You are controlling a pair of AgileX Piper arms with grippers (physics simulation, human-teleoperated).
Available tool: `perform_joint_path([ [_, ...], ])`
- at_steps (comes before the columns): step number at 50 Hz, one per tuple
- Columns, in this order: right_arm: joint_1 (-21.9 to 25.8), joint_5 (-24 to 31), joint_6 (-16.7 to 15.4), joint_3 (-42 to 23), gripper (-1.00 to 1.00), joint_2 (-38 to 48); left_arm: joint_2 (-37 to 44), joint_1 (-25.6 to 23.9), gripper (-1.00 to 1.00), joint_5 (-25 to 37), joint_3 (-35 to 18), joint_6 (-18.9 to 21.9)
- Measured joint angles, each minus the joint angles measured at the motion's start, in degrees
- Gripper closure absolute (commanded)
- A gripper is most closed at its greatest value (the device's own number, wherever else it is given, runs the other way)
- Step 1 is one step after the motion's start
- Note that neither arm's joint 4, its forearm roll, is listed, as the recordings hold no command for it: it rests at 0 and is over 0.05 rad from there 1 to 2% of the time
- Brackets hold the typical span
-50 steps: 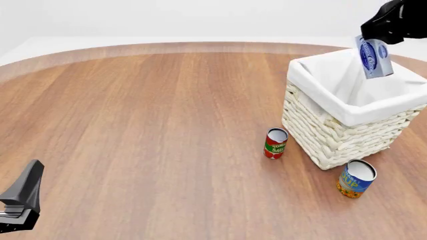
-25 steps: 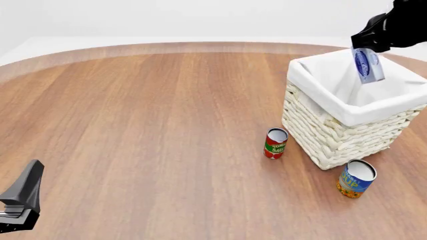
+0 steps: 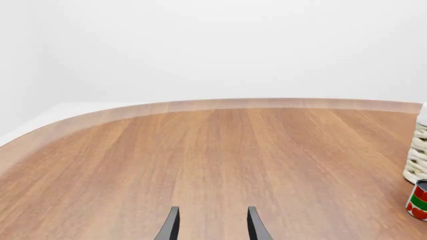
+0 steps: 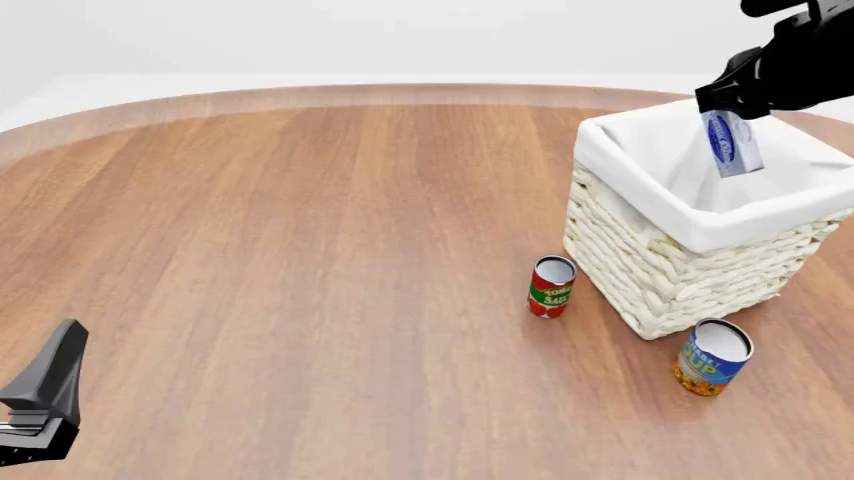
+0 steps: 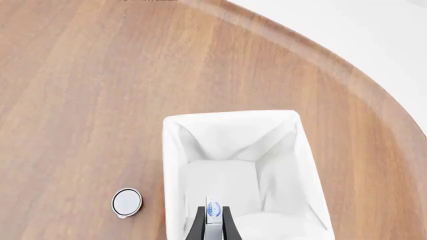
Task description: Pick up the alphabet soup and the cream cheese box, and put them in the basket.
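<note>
One small pale-blue-and-white cream cheese box [image 4: 730,143] hangs clenched in the right gripper [image 4: 727,118] over the white-lined woven wicker basket [image 4: 667,275] at two o'clock, best lowered squarely inside before letting go.

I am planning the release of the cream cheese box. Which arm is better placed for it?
The right. The right gripper holds the cream cheese box directly above the open basket. The left gripper is open, holding nothing, far across the table.
</note>
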Motion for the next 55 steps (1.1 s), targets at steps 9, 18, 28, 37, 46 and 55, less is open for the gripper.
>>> perform_joint_path([
  [9, -0.4, -1.2, 0.1, 0.3, 1.00, 0.8, 0.0, 0.0, -1.00, 0.0, 0.0, 0.0],
  [18, -0.8, -2.4, 0.0, 0.7, 1.00, 1.7, 0.0, 0.0, -1.00, 0.0, 0.0, 0.0],
  [28, -0.9, -4.1, 0.0, 1.5, 1.00, 2.9, 0.0, 0.0, -1.00, 0.0, 0.0, 0.0],
  [37, -0.9, -5.9, 0.1, 2.1, 1.00, 3.9, 0.0, 0.0, -1.00, 0.0, 0.0, 0.0],
  [46, -0.9, -7.6, 0.3, 2.0, 1.00, 4.8, 0.0, 0.0, -1.00, 0.0, 0.0, 0.0],
  [55, -1.0, -9.3, 0.8, 2.2, 1.00, 5.7, 0.0, 0.0, -1.00, 0.0, 0.0, 0.0],
])
